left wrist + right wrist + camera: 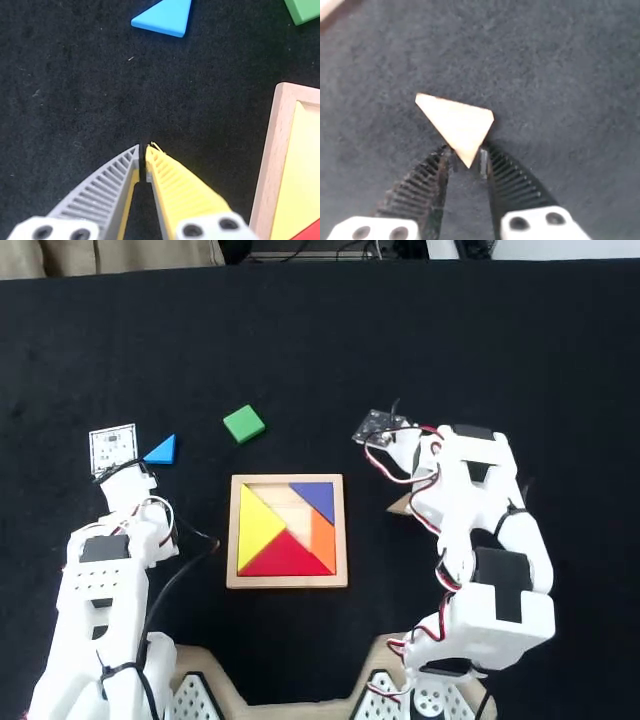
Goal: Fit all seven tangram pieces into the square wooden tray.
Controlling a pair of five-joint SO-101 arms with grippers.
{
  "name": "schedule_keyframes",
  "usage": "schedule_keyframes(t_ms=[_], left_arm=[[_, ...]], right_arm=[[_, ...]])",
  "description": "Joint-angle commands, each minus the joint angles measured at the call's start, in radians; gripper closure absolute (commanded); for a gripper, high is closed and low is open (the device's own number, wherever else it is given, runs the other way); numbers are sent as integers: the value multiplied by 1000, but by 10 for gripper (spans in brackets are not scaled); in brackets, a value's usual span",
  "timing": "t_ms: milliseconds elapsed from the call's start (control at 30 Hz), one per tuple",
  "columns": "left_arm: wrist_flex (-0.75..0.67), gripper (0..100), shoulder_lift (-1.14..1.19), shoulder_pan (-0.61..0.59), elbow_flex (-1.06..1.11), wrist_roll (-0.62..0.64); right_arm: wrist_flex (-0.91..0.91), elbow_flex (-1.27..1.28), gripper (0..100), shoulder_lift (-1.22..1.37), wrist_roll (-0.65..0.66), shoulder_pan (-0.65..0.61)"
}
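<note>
From above, you see the tray mid-table, holding yellow, red, orange and dark blue pieces. The green square and blue triangle lie loose beyond it. At your left wrist, the left gripper is pressed closed and empty, just beside the tray. At your right wrist, the right gripper is narrow, nipping one corner of the flat pale triangle.

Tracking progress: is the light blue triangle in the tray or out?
Out: the light blue triangle lies on the black cloth, apart from the wooden tray.
</note>
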Motion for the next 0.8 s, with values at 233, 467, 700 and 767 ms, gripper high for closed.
schedule_keyframes(t_ms=[233,467,700,767], left_arm=[[-15,967,-15,13,-7,0],[-17,967,-12,13,-7,0],[-18,967,-11,13,-7,0],[-18,967,-11,13,-7,0]], right_arm=[[68,-38,945,-117,101,-3],[69,-38,702,-145,166,-64],[126,-119,703,-68,229,-140],[143,-174,702,-18,233,-133]])
